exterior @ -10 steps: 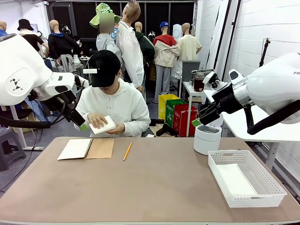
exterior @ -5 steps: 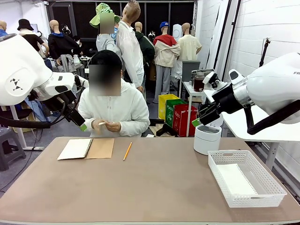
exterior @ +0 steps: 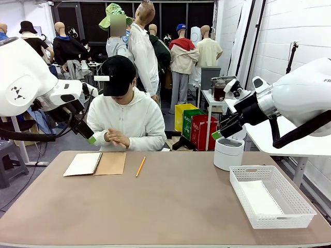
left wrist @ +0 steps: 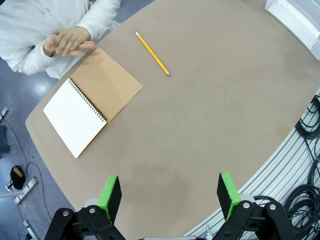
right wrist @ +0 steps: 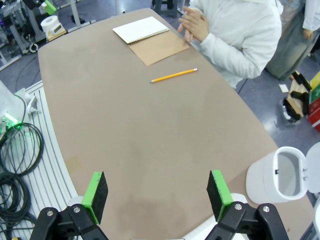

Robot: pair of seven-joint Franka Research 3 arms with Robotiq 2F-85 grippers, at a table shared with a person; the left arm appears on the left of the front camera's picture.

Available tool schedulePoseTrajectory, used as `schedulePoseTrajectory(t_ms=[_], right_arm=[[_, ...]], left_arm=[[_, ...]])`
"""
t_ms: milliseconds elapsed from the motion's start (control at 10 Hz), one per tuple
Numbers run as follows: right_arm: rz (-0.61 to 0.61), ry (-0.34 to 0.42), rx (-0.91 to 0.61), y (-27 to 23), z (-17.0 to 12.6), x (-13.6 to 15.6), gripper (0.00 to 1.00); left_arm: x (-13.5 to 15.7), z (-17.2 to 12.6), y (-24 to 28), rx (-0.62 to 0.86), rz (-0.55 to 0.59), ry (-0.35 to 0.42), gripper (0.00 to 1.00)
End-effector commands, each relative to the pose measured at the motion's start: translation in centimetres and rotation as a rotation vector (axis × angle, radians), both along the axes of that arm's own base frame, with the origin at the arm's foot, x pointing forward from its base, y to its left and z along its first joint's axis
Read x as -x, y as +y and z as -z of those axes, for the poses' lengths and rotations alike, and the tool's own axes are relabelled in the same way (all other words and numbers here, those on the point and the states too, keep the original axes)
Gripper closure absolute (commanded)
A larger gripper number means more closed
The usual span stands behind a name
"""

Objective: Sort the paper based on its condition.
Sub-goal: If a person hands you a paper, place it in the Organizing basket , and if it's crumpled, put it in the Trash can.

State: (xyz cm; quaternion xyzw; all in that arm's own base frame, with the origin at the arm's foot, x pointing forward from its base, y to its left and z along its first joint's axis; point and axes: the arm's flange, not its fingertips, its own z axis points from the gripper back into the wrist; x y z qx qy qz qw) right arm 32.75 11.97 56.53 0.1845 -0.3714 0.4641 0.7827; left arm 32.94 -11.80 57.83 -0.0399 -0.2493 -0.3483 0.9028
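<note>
Left tool (left wrist: 165, 197) and right tool (right wrist: 157, 197) both spread wide, holding nothing, raised above the worktop (exterior: 170, 206). Person's hands (exterior: 117, 138) pressed together at far left edge, paper not discernible between them. Open spiral notebook (exterior: 94, 164) and pencil (exterior: 140, 166) at far left. White basket (exterior: 270, 195) near right, sheet of paper (exterior: 260, 197) inside.

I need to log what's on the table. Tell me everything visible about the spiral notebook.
The spiral notebook lies open and flat on the table's far left, just in front of the person's hands. A blank white page faces up, its brown cardboard cover folded out alongside, dark wire coils between them. Nothing touches it; the pencil lies apart.
</note>
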Motion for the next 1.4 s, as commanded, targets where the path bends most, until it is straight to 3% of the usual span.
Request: schedulePoseTrajectory(t_ms=[0, 1300], right_arm=[[-0.01, 0.005, -0.009, 0.0, 0.0, 0.04, 0.0], [-0.01, 0.005, -0.009, 0.0, 0.0, 0.04, 0.0]], left_arm=[[0.01, -0.05, 0.06, 0.013, 0.014, 0.005, 0.0], [0.01, -0.05, 0.06, 0.013, 0.014, 0.005, 0.0]])
